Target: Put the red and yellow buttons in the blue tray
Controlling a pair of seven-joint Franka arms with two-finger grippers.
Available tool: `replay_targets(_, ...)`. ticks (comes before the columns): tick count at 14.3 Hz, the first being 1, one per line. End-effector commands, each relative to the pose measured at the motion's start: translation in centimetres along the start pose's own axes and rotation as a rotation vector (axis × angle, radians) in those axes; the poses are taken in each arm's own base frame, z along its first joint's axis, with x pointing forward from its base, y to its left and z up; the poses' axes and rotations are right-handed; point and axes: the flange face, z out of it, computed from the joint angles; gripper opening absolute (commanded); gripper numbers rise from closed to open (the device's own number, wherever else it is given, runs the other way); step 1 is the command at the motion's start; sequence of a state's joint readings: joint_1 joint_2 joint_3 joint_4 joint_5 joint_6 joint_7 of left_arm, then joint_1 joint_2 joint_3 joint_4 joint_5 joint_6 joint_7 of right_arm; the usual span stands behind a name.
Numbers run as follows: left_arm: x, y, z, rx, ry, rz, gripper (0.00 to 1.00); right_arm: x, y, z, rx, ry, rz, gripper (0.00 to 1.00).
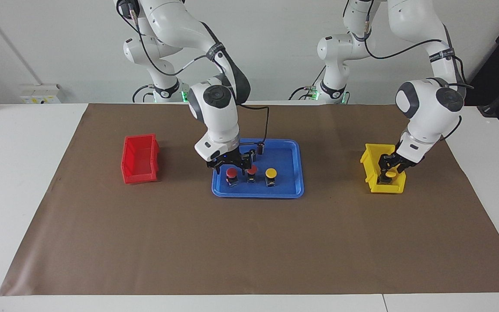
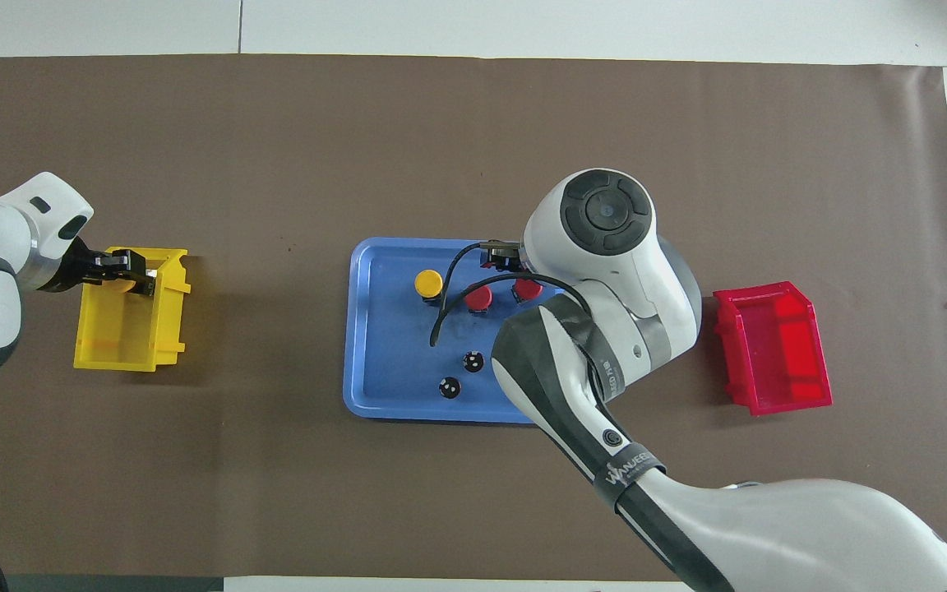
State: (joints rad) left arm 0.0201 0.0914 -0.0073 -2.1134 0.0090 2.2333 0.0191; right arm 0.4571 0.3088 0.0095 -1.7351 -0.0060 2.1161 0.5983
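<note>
The blue tray [image 1: 287, 184] [image 2: 383, 362] lies mid-table. In it stand two red buttons [image 1: 231, 173] [image 1: 252, 170] and one yellow button [image 1: 271, 173], a row that also shows in the overhead view [image 2: 478, 298] [image 2: 527, 289] [image 2: 427, 284]. My right gripper [image 1: 233, 166] is over the tray, open, with its fingers above the red button toward the right arm's end; the arm hides most of it in the overhead view. My left gripper [image 1: 390, 170] [image 2: 122, 275] reaches down into the yellow bin [image 1: 371, 167] [image 2: 124, 345], its fingers closing around the second yellow button [image 1: 391, 174] [image 2: 117, 287].
Two dark capless cylinders [image 2: 473, 360] [image 2: 450, 387] stand in the tray nearer the robots than the buttons; one shows in the facing view [image 1: 261, 147]. A red bin [image 1: 139, 159] [image 2: 778, 345] sits toward the right arm's end. A brown mat [image 1: 249, 242] covers the table.
</note>
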Motion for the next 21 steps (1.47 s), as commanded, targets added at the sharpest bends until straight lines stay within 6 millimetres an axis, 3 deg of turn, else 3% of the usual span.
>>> replay_targets(1,-0.4,-0.2,0.5,-0.008,0.028,-0.015,0.62,3.2,4.8,-5.7,-0.03,0.027,0.045,1.0)
replay_targets(4,-0.4,-0.3,0.5,-0.008,0.028,-0.015,0.61,4.5,13.0,-13.5,-0.06,-0.002,0.069,1.0)
replay_targets(7,-0.4,-0.7,0.5,-0.008,0.028,-0.02,0.57,3.3,19.9,-20.3,-0.086,-0.055,0.046,1.0)
replay_targets(9,-0.4,-0.7,0.5,-0.008,0.027,-0.022,0.53,2.3,24.7,-23.1,-0.089,-0.071,0.002,1.0)
replay_targets(10,-0.4,-0.7,0.5,-0.008,0.027,-0.023,0.48,2.5,27.9,-23.6,-0.089,-0.08,-0.012,1.0)
replay_targets(12,-0.4,-0.7,0.5,-0.008,0.027,-0.026,0.34,3.0,32.2,-23.9,-0.086,-0.084,-0.048,1.0)
replay_targets(14,-0.1,-0.6,0.1,-0.008,0.016,-0.029,0.19,2.7,33.7,-23.6,-0.087,-0.097,-0.071,1.0)
replay_targets(16,0.8,-0.4,-2.6,-0.01,-0.037,-0.029,0.05,2.6,33.6,-23.4,-0.093,-0.114,-0.076,1.0)
replay_targets(18,2.0,0.3,-8.4,-0.009,-0.096,-0.054,0.02,2.9,33.3,-22.9,-0.108,-0.144,-0.102,1.0)
replay_targets(19,2.4,1.6,-11.8,-0.006,-0.105,-0.075,0.02,2.7,33.4,-23.0,-0.108,-0.144,-0.12,1.0)
replay_targets(20,2.7,3.6,-15.3,-0.003,-0.106,-0.093,0.02,2.6,33.1,-23.4,-0.106,-0.139,-0.134,1.0)
replay_targets(21,3.1,6.2,-16.7,0.004,-0.123,-0.12,0.02,2.0,32.9,-23.4,-0.108,-0.147,-0.137,1.0)
